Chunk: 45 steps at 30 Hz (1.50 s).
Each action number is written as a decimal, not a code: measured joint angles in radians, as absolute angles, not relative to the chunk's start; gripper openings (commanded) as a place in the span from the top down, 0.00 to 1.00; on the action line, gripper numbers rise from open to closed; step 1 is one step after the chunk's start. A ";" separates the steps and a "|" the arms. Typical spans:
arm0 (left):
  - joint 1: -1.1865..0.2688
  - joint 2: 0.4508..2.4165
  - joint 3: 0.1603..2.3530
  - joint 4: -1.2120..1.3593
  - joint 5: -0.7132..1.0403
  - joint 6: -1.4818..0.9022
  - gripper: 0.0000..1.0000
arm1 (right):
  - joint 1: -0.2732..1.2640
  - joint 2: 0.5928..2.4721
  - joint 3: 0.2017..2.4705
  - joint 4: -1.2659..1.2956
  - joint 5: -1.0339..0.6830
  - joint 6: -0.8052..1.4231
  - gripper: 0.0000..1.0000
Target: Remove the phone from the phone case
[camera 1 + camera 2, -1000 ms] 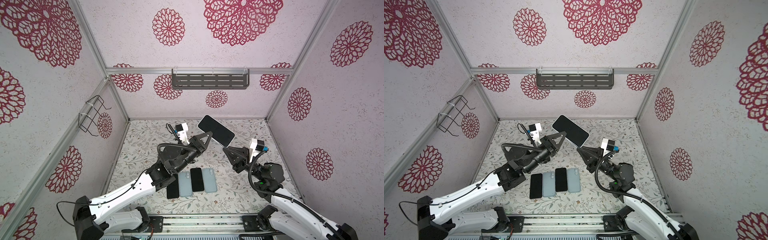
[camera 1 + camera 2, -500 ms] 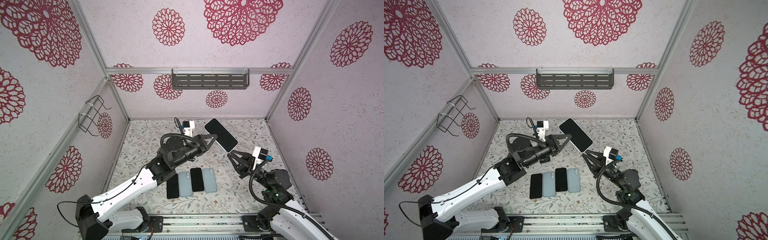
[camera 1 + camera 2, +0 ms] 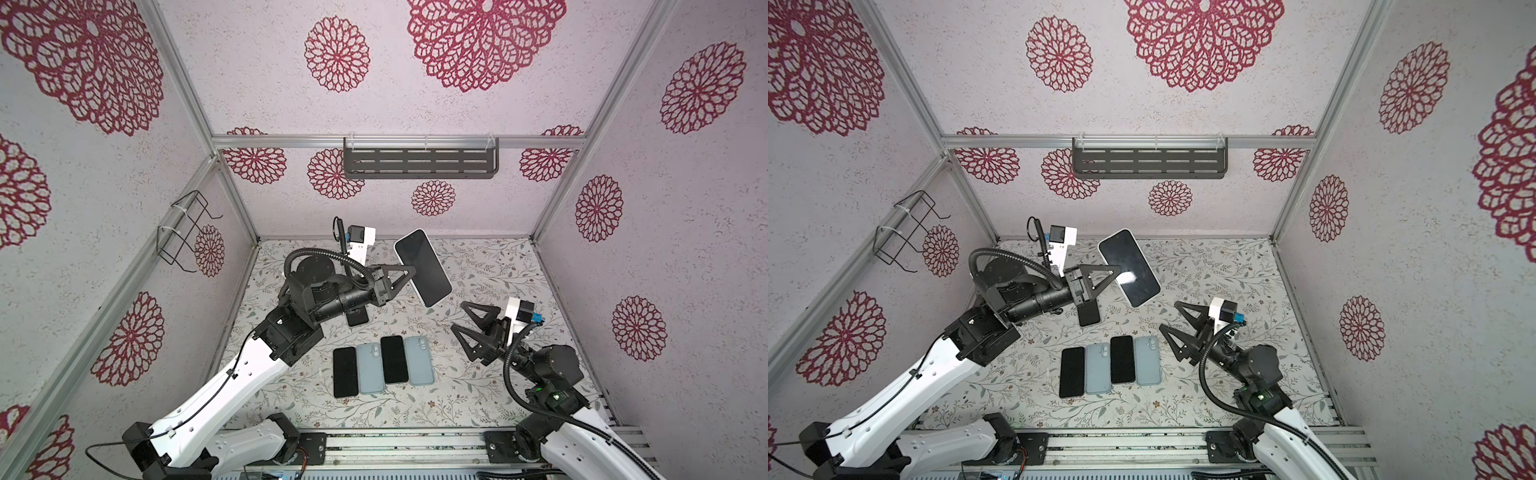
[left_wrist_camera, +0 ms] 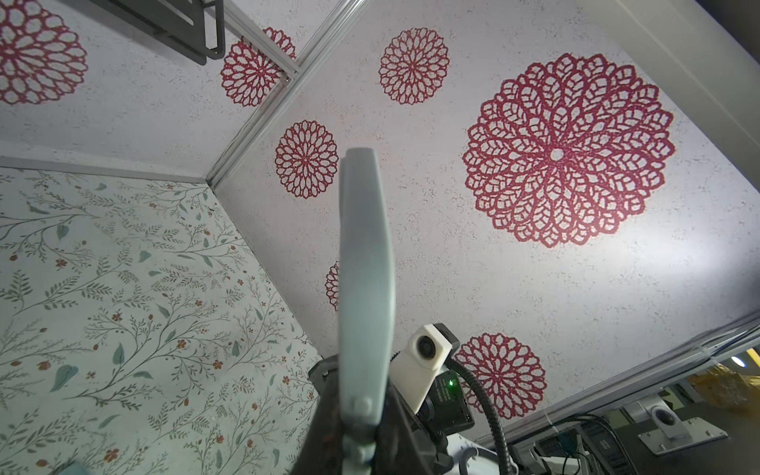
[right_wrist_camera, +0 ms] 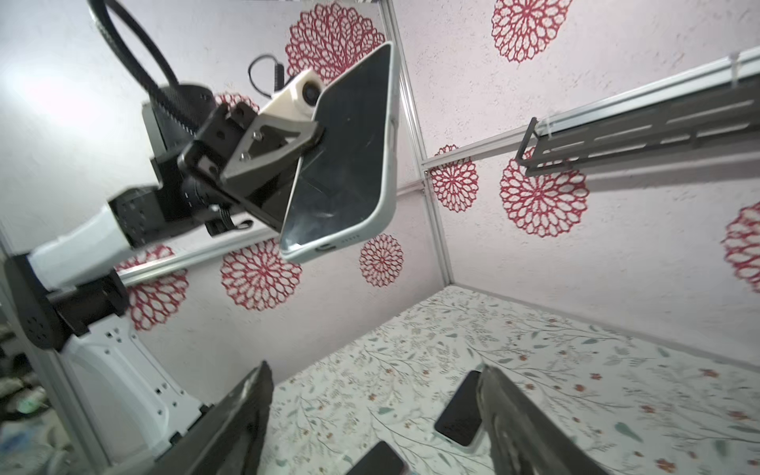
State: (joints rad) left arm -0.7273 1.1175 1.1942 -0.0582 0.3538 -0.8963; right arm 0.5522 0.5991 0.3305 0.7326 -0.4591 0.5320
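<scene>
One phone (image 3: 426,266) is being held above the tabletop (image 3: 498,266), pinched at its long edge by the left hand (image 3: 410,273), with the pale case (image 5: 353,242) still seated around its rim. The right hand (image 3: 458,316) is being carried spread and empty, lower and apart from the phone. Separation is therefore being judged as not yet begun on this unit: a corner of the case remains to be gripped and peeled away, while four other flat pieces (image 3: 394,359) are lying in a row below.
</scene>
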 measured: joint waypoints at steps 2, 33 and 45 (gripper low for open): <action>-0.726 1.127 1.142 0.004 0.351 -0.913 1.00 | 0.552 0.667 0.290 0.865 -0.457 0.626 0.17; -0.719 1.117 1.315 -0.326 0.691 -0.447 1.00 | 0.553 0.571 0.519 0.406 -0.714 0.372 0.44; -0.714 1.161 1.360 -0.444 0.734 -0.306 1.00 | 0.553 0.630 0.569 0.234 -0.758 0.176 0.61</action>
